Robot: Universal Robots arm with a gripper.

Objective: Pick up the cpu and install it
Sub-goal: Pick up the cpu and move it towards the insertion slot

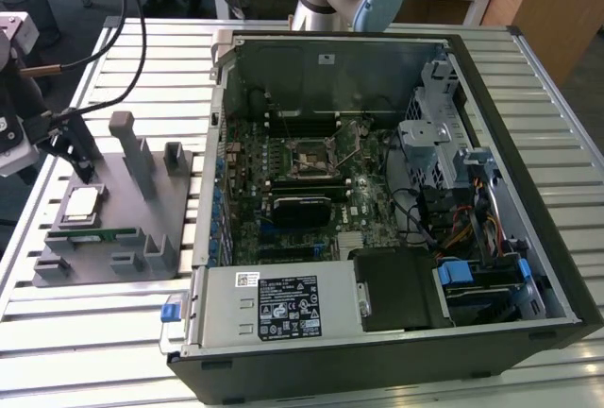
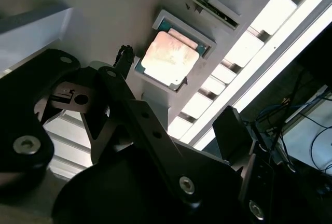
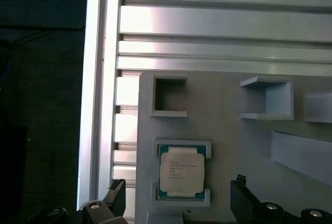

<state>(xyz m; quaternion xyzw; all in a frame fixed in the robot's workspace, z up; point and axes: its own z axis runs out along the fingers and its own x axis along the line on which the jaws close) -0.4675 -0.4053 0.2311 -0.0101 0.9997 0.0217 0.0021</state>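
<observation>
The cpu [image 1: 80,205] is a small square chip with a pale silver top, lying flat in a raised holder on the grey fixture plate [image 1: 132,214] at the exterior view's left. My gripper [image 1: 68,144] hangs just above and behind it. In the first wrist view the cpu [image 3: 180,171] lies between my two dark fingertips [image 3: 118,193], which stand wide apart; the gripper [image 3: 179,190] is open and holds nothing. The second wrist view shows the cpu [image 2: 168,58] beyond the open gripper [image 2: 176,92]. The motherboard's socket [image 1: 316,158] sits uncovered inside the computer case [image 1: 491,351].
A green memory stick [image 1: 90,234] lies on the fixture plate in front of the cpu. Grey posts [image 1: 127,144] and small holders [image 3: 168,97] rise from the plate. The slatted aluminium table [image 1: 94,332] carries both plate and case. Cables [image 1: 132,40] hang near the arm.
</observation>
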